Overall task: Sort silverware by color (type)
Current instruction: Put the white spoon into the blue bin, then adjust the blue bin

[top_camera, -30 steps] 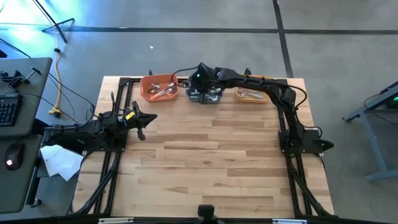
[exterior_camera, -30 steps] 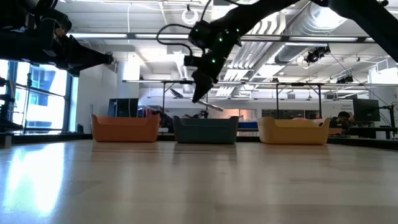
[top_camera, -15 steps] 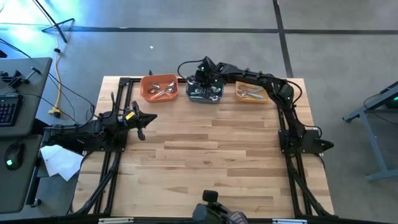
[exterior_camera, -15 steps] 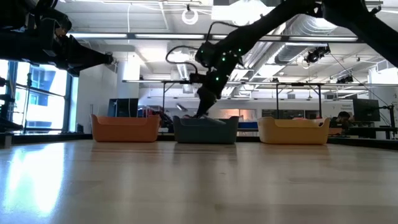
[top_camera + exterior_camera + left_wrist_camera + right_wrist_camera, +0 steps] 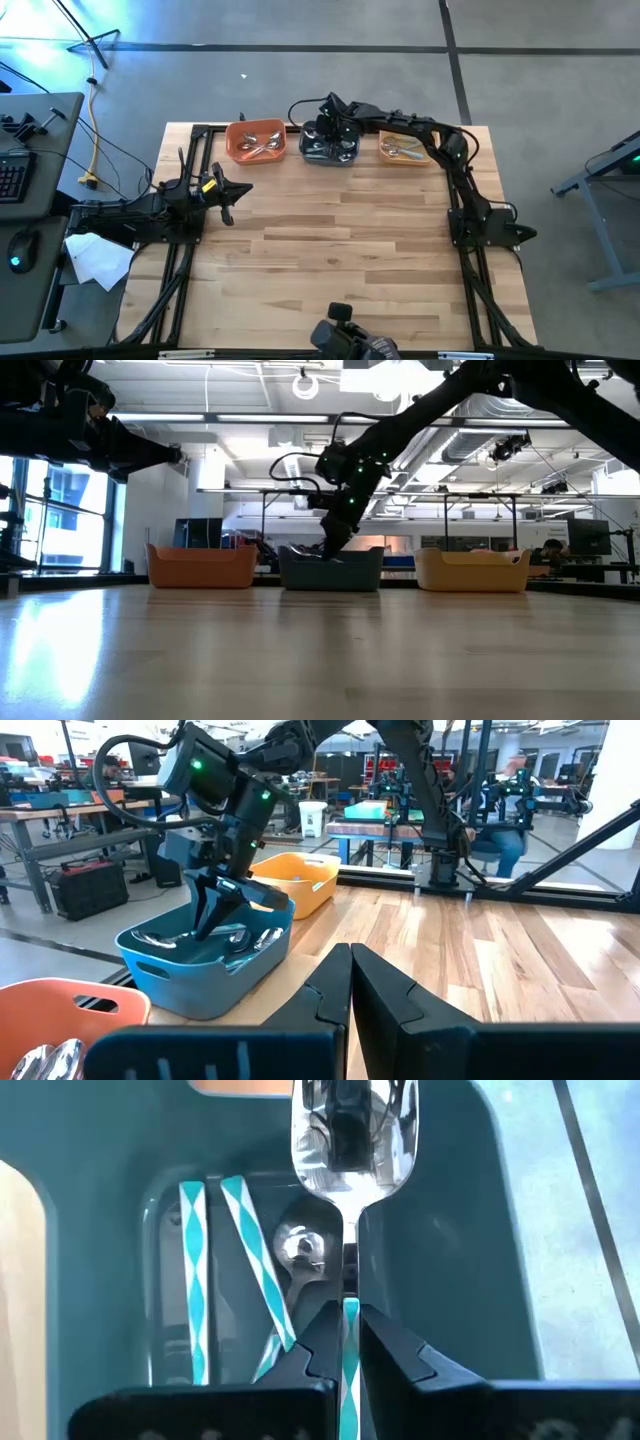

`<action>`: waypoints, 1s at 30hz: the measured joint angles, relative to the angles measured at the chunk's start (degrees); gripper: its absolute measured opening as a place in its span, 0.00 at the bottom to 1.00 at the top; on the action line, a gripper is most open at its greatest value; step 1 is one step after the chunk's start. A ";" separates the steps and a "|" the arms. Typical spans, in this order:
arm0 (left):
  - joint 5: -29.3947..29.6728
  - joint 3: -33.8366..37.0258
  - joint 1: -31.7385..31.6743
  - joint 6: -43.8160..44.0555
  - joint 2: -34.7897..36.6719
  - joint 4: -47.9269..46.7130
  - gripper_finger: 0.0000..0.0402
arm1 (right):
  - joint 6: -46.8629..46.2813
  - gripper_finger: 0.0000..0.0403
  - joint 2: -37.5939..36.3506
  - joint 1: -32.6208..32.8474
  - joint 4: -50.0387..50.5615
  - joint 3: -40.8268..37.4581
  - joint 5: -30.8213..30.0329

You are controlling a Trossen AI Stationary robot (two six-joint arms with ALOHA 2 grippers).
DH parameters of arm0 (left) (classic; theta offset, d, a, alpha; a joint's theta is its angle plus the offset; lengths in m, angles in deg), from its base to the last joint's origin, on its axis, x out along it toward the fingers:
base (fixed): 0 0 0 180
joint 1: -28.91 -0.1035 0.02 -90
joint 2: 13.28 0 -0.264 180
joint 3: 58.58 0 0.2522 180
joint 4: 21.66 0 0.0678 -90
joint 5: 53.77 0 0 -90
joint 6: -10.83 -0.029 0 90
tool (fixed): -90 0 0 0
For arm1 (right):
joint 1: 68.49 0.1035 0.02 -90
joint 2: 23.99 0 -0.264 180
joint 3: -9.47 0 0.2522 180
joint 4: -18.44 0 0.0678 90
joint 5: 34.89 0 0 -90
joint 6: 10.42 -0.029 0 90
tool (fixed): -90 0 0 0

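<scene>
While its polished bowl mirrors the camera above, a spoon (image 5: 350,1140) with a blue-and-white striped handle sits pinched between the right gripper's (image 5: 349,1342) dark fingers, low inside the smooth teal bowl (image 5: 331,148) at the table's far edge. Beneath it lie more striped-handled pieces (image 5: 225,1260), their heads partly hidden under one another. To the left, the orange bowl (image 5: 256,140) holds shiny metal pieces (image 5: 263,145); to the right, the yellow bowl (image 5: 405,150) holds others (image 5: 400,150), too small to tell apart. On the pale plank table (image 5: 340,260), the left gripper (image 5: 350,982) waits at the left edge, its fingers pressed together around nothing.
</scene>
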 joint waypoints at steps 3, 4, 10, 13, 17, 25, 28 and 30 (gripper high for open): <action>0.00 0.00 0.00 0.00 0.00 0.00 0.01 | 0.07 0.04 0.15 0.04 0.21 0.00 0.29; -0.01 0.00 0.00 0.00 0.00 0.00 0.01 | 0.15 0.04 0.22 0.04 0.63 0.00 0.93; -0.01 0.00 0.01 0.00 0.00 0.00 0.01 | -0.25 0.04 0.87 0.05 1.06 0.00 1.25; 0.00 0.00 0.00 0.00 0.00 0.00 0.01 | -0.28 0.07 0.83 0.04 0.78 0.00 1.05; 0.00 0.00 0.01 0.00 0.01 0.00 0.01 | -0.40 0.15 0.83 0.04 0.78 0.00 0.05; -0.01 0.00 0.02 0.00 0.00 0.00 0.01 | -0.07 0.27 -0.87 0.80 2.81 0.00 -5.71; 0.00 0.00 0.00 0.00 0.01 0.01 0.01 | 0.03 0.22 -3.20 1.70 4.16 0.00 -7.01; -0.02 0.00 0.00 0.00 0.00 0.00 0.01 | 0.00 0.15 -5.24 2.21 6.00 0.00 -7.34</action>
